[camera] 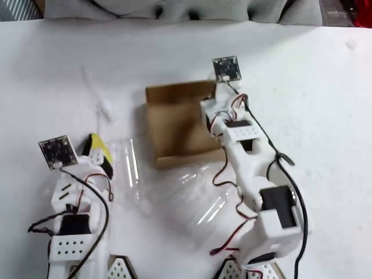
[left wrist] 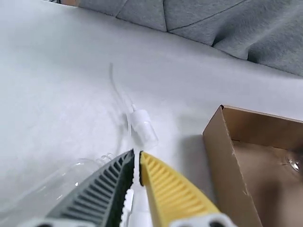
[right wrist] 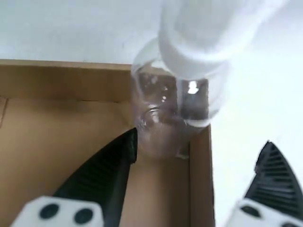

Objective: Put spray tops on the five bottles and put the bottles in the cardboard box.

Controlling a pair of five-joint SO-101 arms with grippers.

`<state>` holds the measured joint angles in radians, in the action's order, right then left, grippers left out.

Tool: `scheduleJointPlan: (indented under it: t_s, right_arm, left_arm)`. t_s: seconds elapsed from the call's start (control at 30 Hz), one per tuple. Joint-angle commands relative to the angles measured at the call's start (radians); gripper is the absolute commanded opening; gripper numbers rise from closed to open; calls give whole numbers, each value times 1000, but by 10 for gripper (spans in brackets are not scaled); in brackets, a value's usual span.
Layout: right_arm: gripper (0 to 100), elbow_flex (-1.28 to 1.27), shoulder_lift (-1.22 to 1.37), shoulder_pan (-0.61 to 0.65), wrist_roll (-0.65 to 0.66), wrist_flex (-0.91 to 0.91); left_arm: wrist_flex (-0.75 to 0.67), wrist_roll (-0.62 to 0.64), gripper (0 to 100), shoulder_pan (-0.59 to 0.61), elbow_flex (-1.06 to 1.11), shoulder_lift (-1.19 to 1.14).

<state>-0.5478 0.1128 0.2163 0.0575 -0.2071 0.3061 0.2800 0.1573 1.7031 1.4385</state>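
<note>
Right wrist view: clear bottle (right wrist: 163,125) — white-topped — in cardboard box (right wrist: 57,81) corner; jaws apart.

We see the right gripper (right wrist: 200,141) wide open over a corner of the cardboard box (right wrist: 57,137), one of its black fingers (right wrist: 113,165) above the box floor, the other past the wall over the white table (right wrist: 71,28). A clear bottle (right wrist: 165,123) sits at that corner with a white spray top (right wrist: 199,42) on it, ungripped. We can't tell whether it rests on the floor.
</note>
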Motion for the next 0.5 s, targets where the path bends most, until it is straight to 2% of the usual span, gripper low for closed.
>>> scheduleJointPlan:
  t_s: [0.0, 0.3, 0.47]
  right_arm:
    - [334, 20, -147, 5, 14, -140]
    - [321, 20, -384, 10, 6, -522]
    - [144, 21, -464, 10, 3, -705]
  left_arm:
    - [-28, -11, 24, 8, -5, 8]
    - [-25, -11, 24, 8, -5, 5]
    - [-25, -11, 24, 8, -5, 4]
